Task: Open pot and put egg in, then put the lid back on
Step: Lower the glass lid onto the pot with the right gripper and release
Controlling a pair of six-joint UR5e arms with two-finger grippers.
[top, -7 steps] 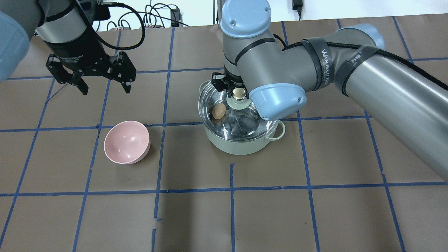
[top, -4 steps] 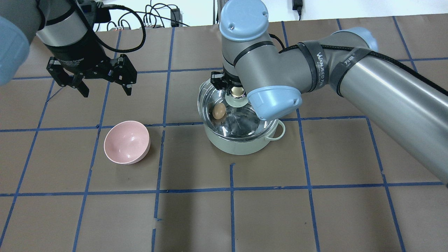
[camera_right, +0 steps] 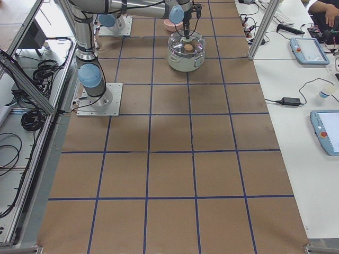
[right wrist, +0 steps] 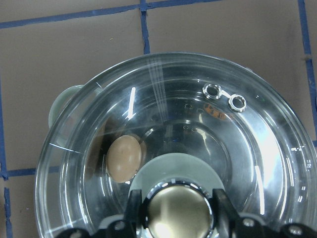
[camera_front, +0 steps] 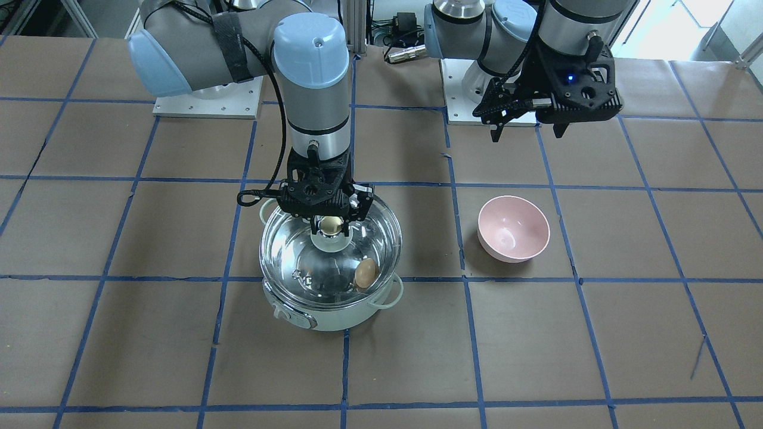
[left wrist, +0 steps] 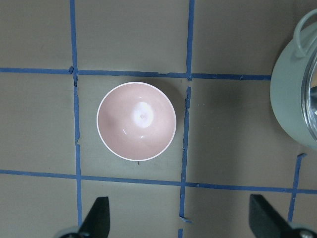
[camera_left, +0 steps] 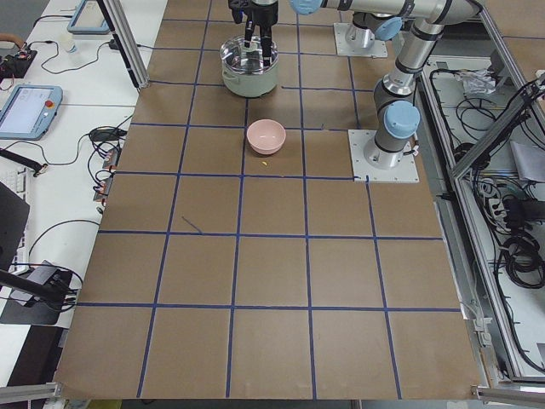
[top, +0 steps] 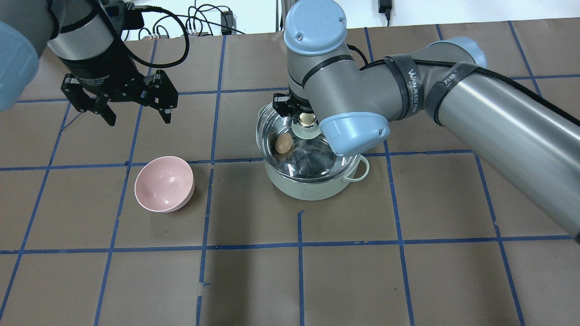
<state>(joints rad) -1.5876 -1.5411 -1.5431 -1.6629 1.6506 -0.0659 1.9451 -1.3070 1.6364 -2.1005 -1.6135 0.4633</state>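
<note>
Glass lid (camera_front: pixel 289 253) is seen seated on the mint pot (camera_front: pixel 334 317), and its gold knob (right wrist: pixel 177 212) is clamped between the fingers of the right tool (camera_front: pixel 331 224). Under the glass, the brown egg (camera_front: pixel 365 272) is spotted lying inside the pot, just beside the knob. Over by the pink bowl (top: pixel 164 183), the left tool (top: pixel 138 118) is held spread wide and empty above the bench (top: pixel 408 271).
</note>
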